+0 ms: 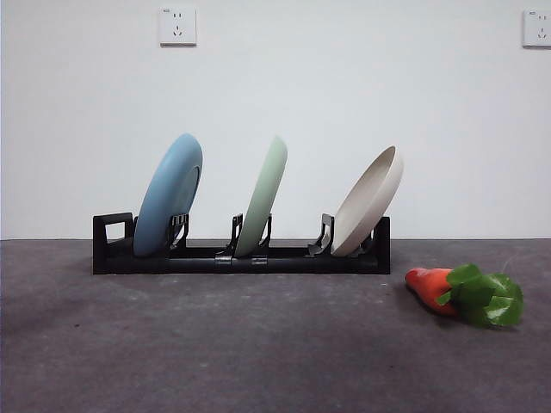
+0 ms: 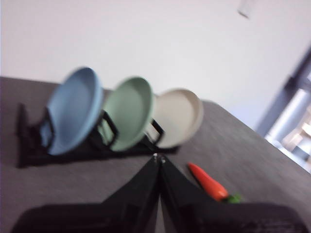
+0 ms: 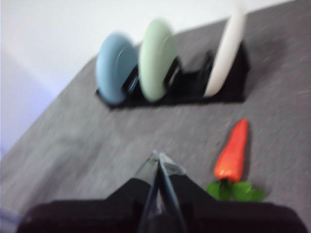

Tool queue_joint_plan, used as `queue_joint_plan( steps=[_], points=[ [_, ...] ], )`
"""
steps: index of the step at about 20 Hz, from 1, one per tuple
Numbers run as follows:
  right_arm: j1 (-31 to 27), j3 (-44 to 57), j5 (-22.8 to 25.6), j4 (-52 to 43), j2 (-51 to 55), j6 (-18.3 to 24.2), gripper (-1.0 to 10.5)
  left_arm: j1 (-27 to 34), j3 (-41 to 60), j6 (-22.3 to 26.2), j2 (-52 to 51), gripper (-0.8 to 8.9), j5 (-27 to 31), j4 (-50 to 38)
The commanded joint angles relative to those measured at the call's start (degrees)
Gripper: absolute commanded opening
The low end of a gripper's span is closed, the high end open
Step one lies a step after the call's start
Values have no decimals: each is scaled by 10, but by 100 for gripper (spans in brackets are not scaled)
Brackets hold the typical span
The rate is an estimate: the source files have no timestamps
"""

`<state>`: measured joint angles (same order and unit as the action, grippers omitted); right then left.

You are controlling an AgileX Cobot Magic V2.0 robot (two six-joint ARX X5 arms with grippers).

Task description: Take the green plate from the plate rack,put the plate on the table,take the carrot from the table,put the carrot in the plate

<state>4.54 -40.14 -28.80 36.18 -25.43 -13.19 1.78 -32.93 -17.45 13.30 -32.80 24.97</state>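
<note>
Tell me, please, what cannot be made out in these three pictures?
- Front view: neither gripper shows, both out of frame.
- Front view: the green plate stands edge-on, so its face is hidden.
- Left wrist view: the carrot leaves are mostly hidden behind the left gripper.
- Both wrist views: blurred, so plate rack prongs are unclear.

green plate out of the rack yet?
No, the green plate stands in the middle slot of the plate rack, between the blue plate and cream plate.

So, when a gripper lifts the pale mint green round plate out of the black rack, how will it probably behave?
The pale mint green round plate looks rigid, so it should hardly bend. Standing on edge between prongs of the black rack, it may roll once freed. Its plain matte rim seems thin, perhaps slippery.
</note>
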Motion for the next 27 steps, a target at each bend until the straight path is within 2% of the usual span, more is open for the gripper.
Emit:
queue_joint_plan(
  steps=[1, 5, 9, 12, 13, 14, 15, 16, 17, 18, 23, 27],
  points=[
    [1, -64, -24, 66, -46, 80, -11, 2, -43, 45, 33, -6, -37, 51],
    [1, -151, -42, 179, -109, 149, -11, 2, -105, 93, 78, -6, -81, 129],
    [2, -204, -58, 266, -150, 195, -11, 2, -150, 122, 106, -6, -99, 189],
    [1, -211, -57, 269, -159, 194, 30, 1, -162, 122, 113, -3, -99, 199],
    [1, -211, -57, 269, -160, 188, 75, 1, -163, 121, 113, 1, -100, 199],
    [1, -211, -56, 269, -162, 180, 196, 1, -163, 121, 113, 16, -102, 201],
    [1, -211, -56, 269, -163, 174, 357, 1, -163, 121, 113, 126, -106, 201],
    [1, -211, -56, 269, -164, 171, 531, 1, -163, 119, 113, 371, -114, 201],
    [1, -211, -56, 269, -164, 171, 626, 1, -163, 109, 113, 596, -114, 201],
    [1, -211, -56, 269, -164, 171, 637, 1, -163, 98, 113, 733, -114, 201],
    [1, -211, -56, 269, -164, 171, 634, 1, -163, 98, 113, 731, -112, 197],
    [1, -211, -56, 269, -166, 171, 634, -3, -163, 79, 140, 731, -113, 137]
  ],
)
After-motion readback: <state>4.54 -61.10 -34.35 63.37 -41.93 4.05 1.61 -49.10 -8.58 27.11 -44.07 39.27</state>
